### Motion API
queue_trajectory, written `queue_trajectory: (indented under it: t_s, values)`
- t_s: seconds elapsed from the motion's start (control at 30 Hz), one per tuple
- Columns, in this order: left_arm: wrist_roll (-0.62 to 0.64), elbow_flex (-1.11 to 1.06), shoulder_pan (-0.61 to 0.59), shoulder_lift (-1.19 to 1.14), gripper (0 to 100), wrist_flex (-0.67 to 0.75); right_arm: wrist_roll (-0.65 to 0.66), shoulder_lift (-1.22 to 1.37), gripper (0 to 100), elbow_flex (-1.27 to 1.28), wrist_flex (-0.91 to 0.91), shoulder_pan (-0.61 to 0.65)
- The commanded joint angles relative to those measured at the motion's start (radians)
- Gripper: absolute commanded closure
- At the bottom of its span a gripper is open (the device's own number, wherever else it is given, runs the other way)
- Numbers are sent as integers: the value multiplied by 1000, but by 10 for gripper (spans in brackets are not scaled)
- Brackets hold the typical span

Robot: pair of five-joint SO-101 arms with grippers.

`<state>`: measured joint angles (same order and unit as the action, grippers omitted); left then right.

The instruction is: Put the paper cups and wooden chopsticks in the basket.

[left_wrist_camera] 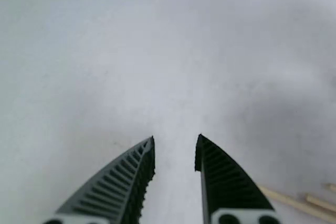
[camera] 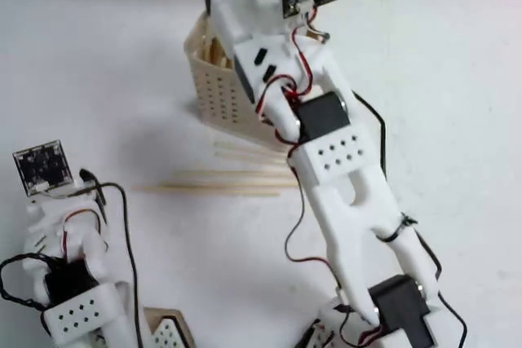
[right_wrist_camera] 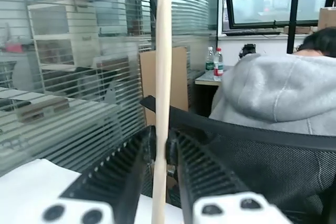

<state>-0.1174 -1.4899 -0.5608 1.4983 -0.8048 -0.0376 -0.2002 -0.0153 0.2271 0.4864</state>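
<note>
**Chopstick (right_wrist_camera: pixel 160 61) pinched upright over the basket (camera: pixel 214 99), more waiting on the tabletop (camera: pixel 440 79)**

At the lower left of the high view, the left arm (camera: pixel 73 299) sits folded close to its base. The left hand (left_wrist_camera: pixel 175 142) hangs just above bare tabletop with its jaws parted and nothing between them, probably parked there to leave room. The ends of the loose chopsticks (left_wrist_camera: pixel 291 199) lie near it, at the lower right of its wrist view.

In the middle of the high view those loose chopsticks lie flat in a rough row, apart from the basket, so several are left to collect.

Further up, the right arm (camera: pixel 342 193) stretches from the lower right to the upper centre, its far end above the white perforated basket. Pale sticks (camera: pixel 214 48) stand inside the basket.

The right hand (right_wrist_camera: pixel 160 142) is clamped across the shaft of a single wooden chopstick, which stands vertical in the frame. Held on end like that, it would likely slip through the basket's mouth rather than bridge the rim.
</note>
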Motion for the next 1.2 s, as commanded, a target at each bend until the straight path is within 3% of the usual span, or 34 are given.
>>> queue_trajectory:
  t_s: [0.0,0.23,0.4,0.63,0.9,1.17]
  values:
    - [6,5,-10,28,860,28,9,8,978,-43,-24,-24]
    - [6,5,-10,28,860,28,9,41,967,-43,-15,-33]
    - [6,5,-10,28,860,28,9,35,874,-41,16,-27]
    - [6,5,-10,28,860,28,9,-12,909,-43,91,-28]
    - [6,5,-10,28,860,28,9,-159,974,-43,420,-30]
    - [6,5,-10,28,860,28,38,-275,978,-43,788,-24]
